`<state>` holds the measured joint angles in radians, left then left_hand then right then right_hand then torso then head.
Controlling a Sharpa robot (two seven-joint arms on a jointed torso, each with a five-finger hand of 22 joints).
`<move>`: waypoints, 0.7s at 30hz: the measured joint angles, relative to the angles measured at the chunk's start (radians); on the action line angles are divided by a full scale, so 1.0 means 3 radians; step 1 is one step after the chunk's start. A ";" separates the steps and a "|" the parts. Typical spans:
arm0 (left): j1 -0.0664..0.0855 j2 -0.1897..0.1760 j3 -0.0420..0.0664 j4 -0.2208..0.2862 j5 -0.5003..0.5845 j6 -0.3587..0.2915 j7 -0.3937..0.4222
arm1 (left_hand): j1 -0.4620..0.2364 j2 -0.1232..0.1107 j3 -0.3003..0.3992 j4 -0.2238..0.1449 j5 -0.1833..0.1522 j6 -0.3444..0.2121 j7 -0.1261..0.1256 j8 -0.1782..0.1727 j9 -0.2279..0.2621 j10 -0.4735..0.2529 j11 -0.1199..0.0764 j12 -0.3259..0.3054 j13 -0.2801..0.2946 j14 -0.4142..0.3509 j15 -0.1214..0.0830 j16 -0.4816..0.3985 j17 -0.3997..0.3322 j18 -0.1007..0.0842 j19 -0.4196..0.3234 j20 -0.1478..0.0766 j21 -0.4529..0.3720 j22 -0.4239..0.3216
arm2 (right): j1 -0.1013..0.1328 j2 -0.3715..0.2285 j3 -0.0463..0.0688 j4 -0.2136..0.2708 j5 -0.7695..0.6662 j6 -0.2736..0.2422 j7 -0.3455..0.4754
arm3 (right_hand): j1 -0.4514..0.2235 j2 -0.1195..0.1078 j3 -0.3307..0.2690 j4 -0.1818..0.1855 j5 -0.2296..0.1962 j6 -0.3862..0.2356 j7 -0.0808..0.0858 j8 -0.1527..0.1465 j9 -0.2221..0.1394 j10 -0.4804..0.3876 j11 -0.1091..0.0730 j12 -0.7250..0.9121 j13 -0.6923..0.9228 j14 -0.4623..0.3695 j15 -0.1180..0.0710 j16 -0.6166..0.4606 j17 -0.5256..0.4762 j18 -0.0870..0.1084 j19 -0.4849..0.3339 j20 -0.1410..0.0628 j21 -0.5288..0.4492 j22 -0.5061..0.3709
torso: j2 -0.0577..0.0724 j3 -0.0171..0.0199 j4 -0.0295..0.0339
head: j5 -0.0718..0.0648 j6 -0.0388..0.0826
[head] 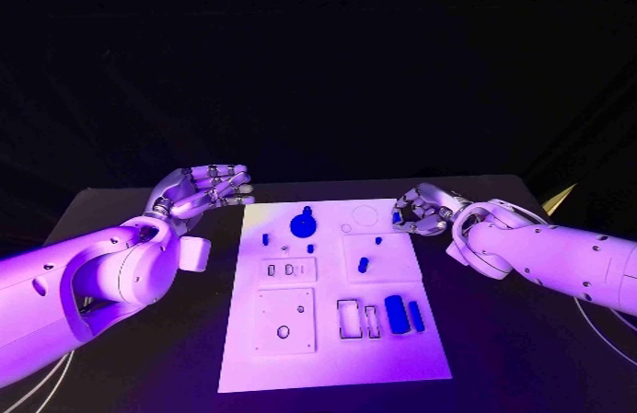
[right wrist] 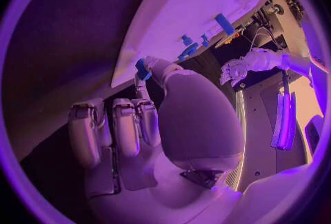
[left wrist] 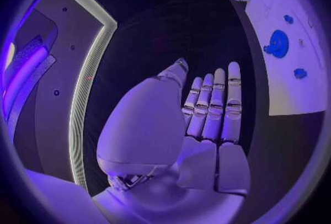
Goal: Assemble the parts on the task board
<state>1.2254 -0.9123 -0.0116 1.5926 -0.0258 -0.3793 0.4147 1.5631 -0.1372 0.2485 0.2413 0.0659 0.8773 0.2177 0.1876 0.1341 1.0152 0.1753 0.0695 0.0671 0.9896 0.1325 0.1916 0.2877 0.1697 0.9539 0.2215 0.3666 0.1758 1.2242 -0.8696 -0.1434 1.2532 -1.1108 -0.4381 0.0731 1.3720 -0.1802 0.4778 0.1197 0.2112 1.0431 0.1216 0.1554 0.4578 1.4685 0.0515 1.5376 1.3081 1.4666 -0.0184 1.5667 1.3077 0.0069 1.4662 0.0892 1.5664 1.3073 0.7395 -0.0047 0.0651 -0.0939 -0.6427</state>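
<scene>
Right hand hovers at the far right edge of the task board, pinching a small blue part between thumb and a finger; the right wrist view shows that part at the fingertips, its other fingers curled low. Left hand hangs off the board's far left corner over the dark surface, holding nothing; the left wrist view shows its fingers straight and side by side. On the board lie one round blue part at the far end, two blue bars side by side near the front right, and four short blue pieces across the board's middle and far part.
</scene>
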 measured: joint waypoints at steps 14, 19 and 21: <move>0.0000 0.0006 0.0000 -0.0017 0.0000 0.0000 -0.0001 | 0.0000 0.0000 0.0010 -0.0010 0.0000 0.0000 0.0000 0.0000 0.0000 0.0000 0.0000 0.0000 0.0000 0.0000 0.0000 0.0000 0.0008 0.0000 -0.0012 0.0012 0.0016 0.0005 | 0.0154 -0.0123 0.0006 0.0553 0.0043 -0.0270 -0.0254 | -0.0028 0.0040 0.0061 -0.0032 -0.0001 -0.0005 -0.0008 0.0030 0.0000 -0.0012 -0.0011 0.0014 -0.0001 0.0000 0.0000 0.0000 0.0000 0.0000 0.0000 0.0000 0.0000 0.0003 | -0.0006 -0.0004 -0.0008 | -0.0014 -0.0012; -0.0001 0.0034 -0.0001 -0.0053 0.0000 0.0000 -0.0002 | 0.0000 0.0000 0.0010 -0.0010 0.0000 0.0000 0.0000 0.0000 0.0000 0.0000 0.0000 0.0000 0.0000 0.0000 0.0000 0.0000 0.0008 0.0000 -0.0012 0.0012 0.0016 0.0005 | 0.0179 -0.0027 0.0004 0.0810 -0.0040 -0.0354 -0.0501 | -0.0015 0.0053 0.0079 -0.0049 -0.0003 -0.0008 -0.0011 0.0029 0.0000 -0.0012 -0.0011 0.0014 -0.0001 0.0000 0.0000 0.0000 0.0000 0.0000 0.0000 0.0000 0.0000 0.0002 | -0.0017 -0.0008 -0.0016 | 0.0006 -0.0039; -0.0001 0.0052 -0.0001 -0.0073 0.0000 0.0000 -0.0002 | 0.0000 0.0000 0.0010 -0.0009 0.0000 0.0000 0.0000 0.0000 0.0000 0.0000 0.0000 0.0000 0.0000 0.0000 0.0000 0.0000 0.0008 0.0000 -0.0012 0.0012 0.0016 0.0005 | 0.0177 0.0050 0.0001 0.0914 -0.0107 -0.0385 -0.0625 | -0.0016 0.0054 0.0088 -0.0058 -0.0003 -0.0011 -0.0014 0.0028 0.0000 -0.0012 -0.0011 0.0014 -0.0001 0.0000 0.0000 0.0000 -0.0001 0.0000 0.0000 0.0000 0.0000 0.0002 | -0.0024 -0.0010 -0.0016 | 0.0022 -0.0050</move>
<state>1.2253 -0.8968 -0.0119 1.5706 -0.0258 -0.3793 0.4140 1.5631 -0.1372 0.2514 0.2385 0.0659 0.8773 0.2177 0.1876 0.1339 1.0152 0.1753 0.0695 0.0671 0.9896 0.1325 0.1916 0.2900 0.1698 0.9503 0.2251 0.3715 0.1773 1.2774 -0.8547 -0.1431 1.5273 -1.1428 -0.5536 -0.1146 1.3674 -0.1641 0.5043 0.1024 0.2102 1.0398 0.1173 0.1639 0.4579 1.4649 0.0481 1.5418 1.3078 1.4665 -0.0183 1.5667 1.3076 0.0068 1.4662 0.0893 1.5663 1.3080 0.7323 -0.0078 0.0603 -0.0871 -0.6577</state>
